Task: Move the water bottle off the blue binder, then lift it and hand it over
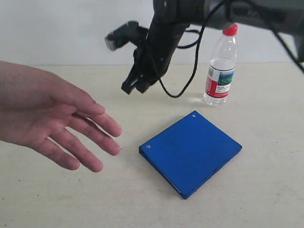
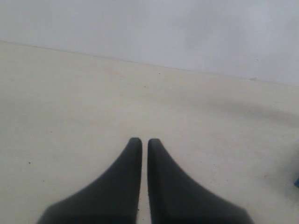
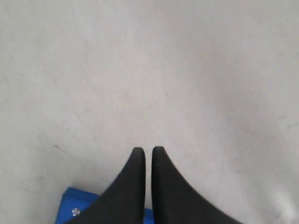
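Observation:
The water bottle (image 1: 221, 71), clear with a red cap and a red, white and green label, stands upright on the table just behind the blue binder (image 1: 190, 152), not on it. The binder lies flat and closed, with two silver rivets near its spine. My right gripper (image 1: 134, 88) hangs above the table to the left of the bottle and behind the binder, shut on nothing. In the right wrist view the right gripper (image 3: 148, 150) points at bare table, with a corner of the binder (image 3: 74, 205) behind its fingers. The left gripper (image 2: 141, 140) is shut and empty over bare table; the exterior view does not show it.
A person's open hand (image 1: 52, 118) reaches in from the left, palm up, fingers pointing toward the binder. A black cable (image 1: 190, 80) loops down from the right arm near the bottle. The beige table (image 1: 71, 204) ends at a pale wall (image 1: 57, 28) behind.

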